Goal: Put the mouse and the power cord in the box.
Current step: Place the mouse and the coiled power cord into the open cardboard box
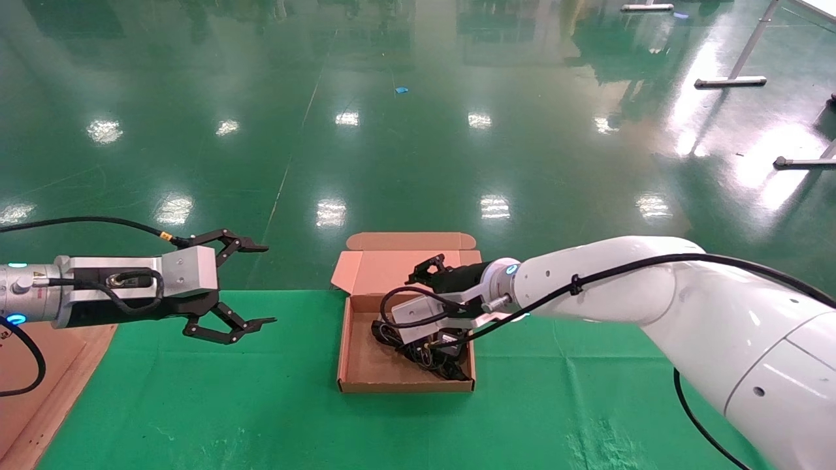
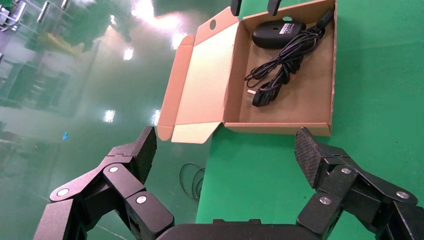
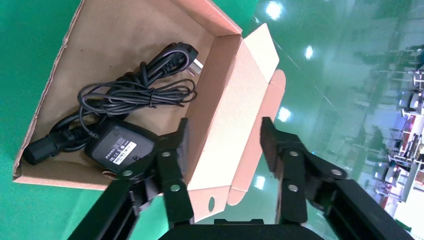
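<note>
The box [image 1: 405,386] lies open on the green cloth, its lid [image 1: 385,267] standing up at the far side. Inside, the black mouse [image 3: 120,145] rests upside down, white label showing, beside the bundled power cord [image 3: 135,95] with its plug [image 3: 182,55]. From the left wrist view the mouse [image 2: 277,34] and the power cord [image 2: 280,65] lie across both halves of the box. My right gripper [image 3: 225,132] is open, both fingers above the box and its lid; in the head view this gripper [image 1: 431,267] partly hides the mouse. My left gripper [image 1: 264,284] hovers open and empty to the left.
The green cloth [image 1: 261,405] ends at the table's far edge just behind the box, with glossy green floor beyond. A brown board [image 1: 39,391] lies at the near left. A thin coiled cable [image 2: 192,180] sits on the floor below the table edge.
</note>
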{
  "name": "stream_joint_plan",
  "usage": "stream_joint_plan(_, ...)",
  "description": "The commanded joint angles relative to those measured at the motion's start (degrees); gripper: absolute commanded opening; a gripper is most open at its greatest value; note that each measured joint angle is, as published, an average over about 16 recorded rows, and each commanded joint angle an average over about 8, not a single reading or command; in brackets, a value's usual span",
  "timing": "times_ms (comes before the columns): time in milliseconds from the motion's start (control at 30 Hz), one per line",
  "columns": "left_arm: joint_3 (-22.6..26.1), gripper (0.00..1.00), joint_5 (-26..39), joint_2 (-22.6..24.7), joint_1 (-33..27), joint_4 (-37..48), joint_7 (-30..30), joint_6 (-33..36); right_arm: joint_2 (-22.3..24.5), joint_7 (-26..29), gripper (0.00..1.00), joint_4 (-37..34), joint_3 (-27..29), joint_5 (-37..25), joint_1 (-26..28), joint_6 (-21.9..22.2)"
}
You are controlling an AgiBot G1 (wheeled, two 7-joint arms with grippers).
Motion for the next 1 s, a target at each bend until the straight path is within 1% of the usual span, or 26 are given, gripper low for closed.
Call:
stream_joint_plan(33,0.0,1.0,0.0,0.0,0.0,0.0,0.0,0.0,0.0,0.0,1.0,0.0,0.0,-0.1,0.0,0.0)
stream_joint_plan(733,-0.2,1.0,-0.1,-0.1,0.2,-0.5,-0.4,0.1,0.3,-0.1,1.0,0.2,0.3,-0.1,0.0,-0.2)
stream_joint_plan(867,-1.4,1.0,-0.7,-0.8,1.5,-2.8,-2.3,0.3,1.5,0.8,1.0,1.2,1.9,1.1,-1.0,-1.5)
stream_joint_plan(1000,-3.6,1.0,-1.9,-2.0,4.0,-7.1,-5.9,0.8,3.8,2.6,1.0,3.3,5.3,4.0,-3.0,-4.3)
